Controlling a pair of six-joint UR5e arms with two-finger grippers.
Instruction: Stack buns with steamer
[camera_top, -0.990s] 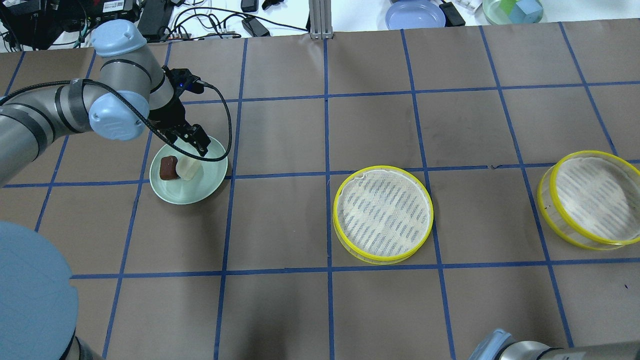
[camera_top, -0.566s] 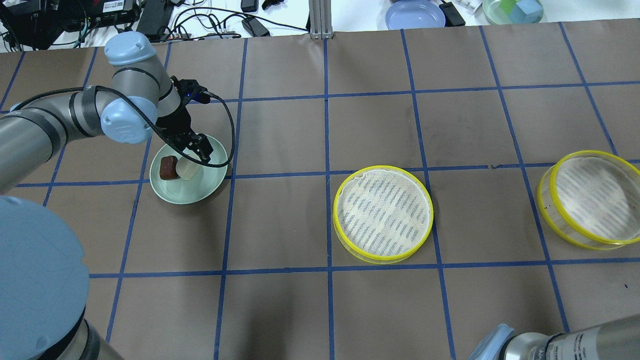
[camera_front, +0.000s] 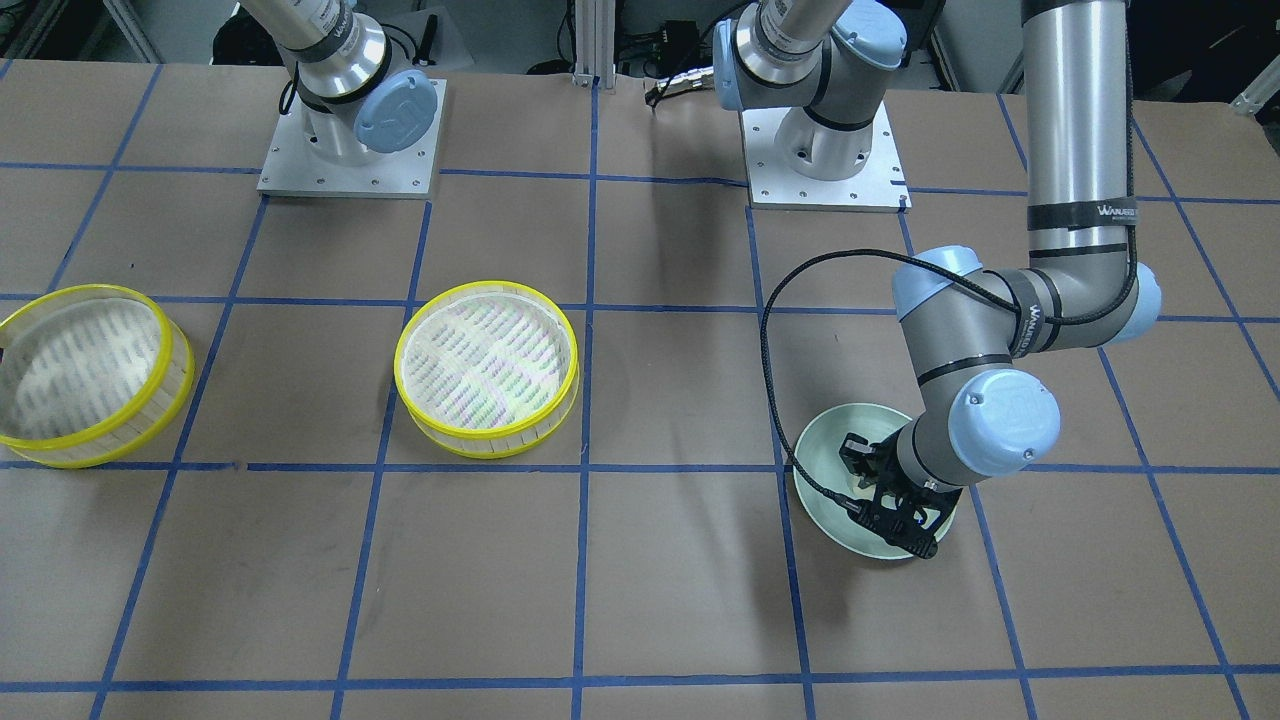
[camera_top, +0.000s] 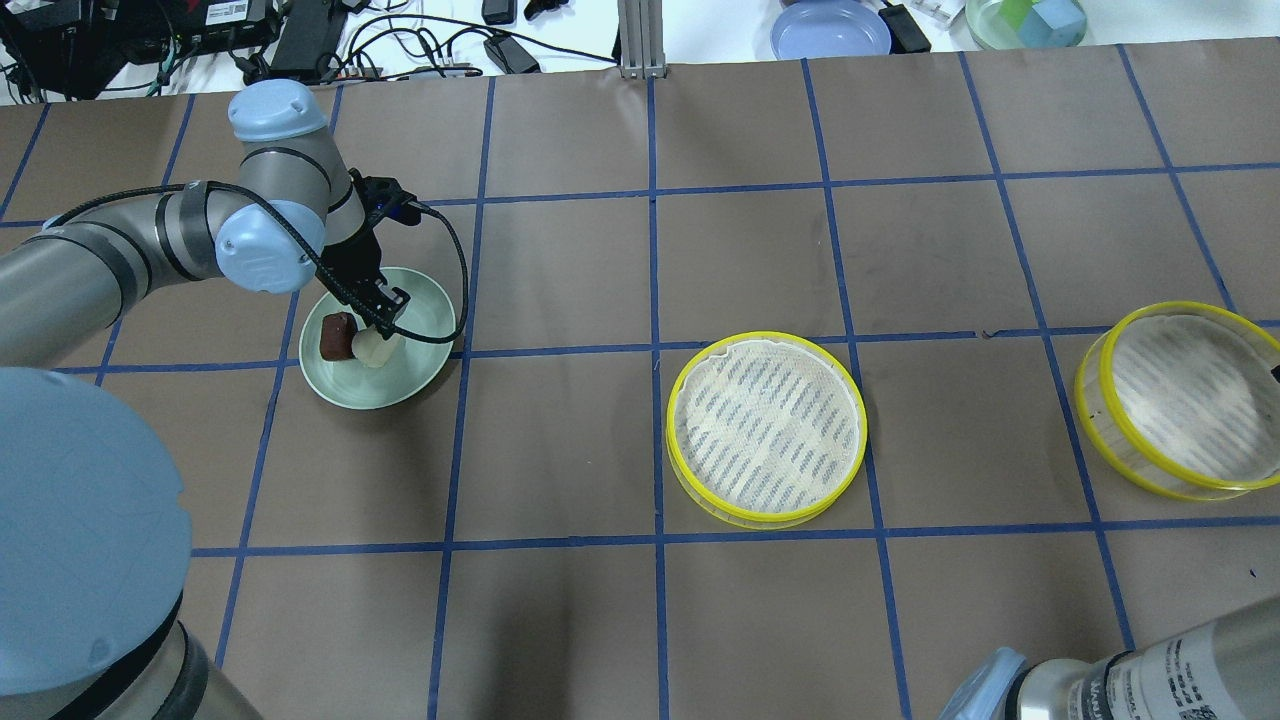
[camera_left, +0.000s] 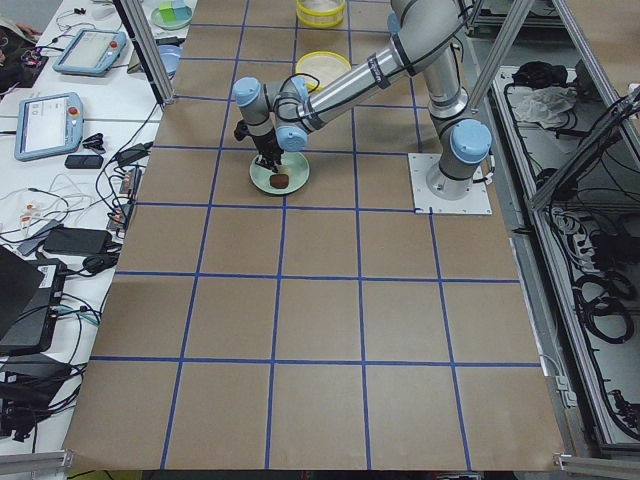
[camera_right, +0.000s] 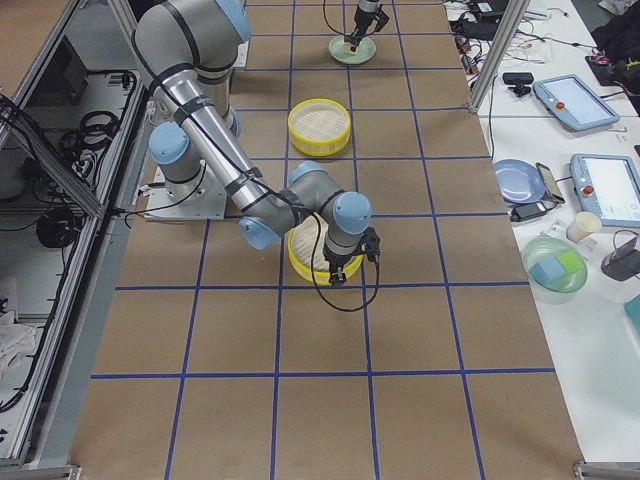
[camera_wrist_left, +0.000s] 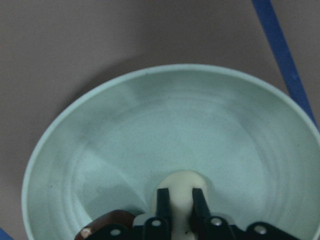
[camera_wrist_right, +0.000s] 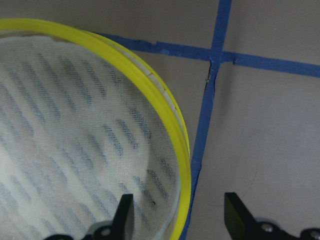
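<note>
The cream-white bun and the dark reddish-brown bun lie side by side in a pale green plate at the table's left. My left gripper is down in the plate, its fingers narrowly closed on either side of the cream bun. One steamer tray sits at the middle, empty. The other steamer tray sits at the right edge. My right gripper is open, its fingers straddling that tray's yellow rim.
A blue plate and a bowl with coloured blocks stand beyond the table's far edge, with cables at the far left. Blue tape lines grid the brown table.
My left gripper has come down into the green plate and narrowed around the cream bun. The right arm has swung further into view at the lower right.
</note>
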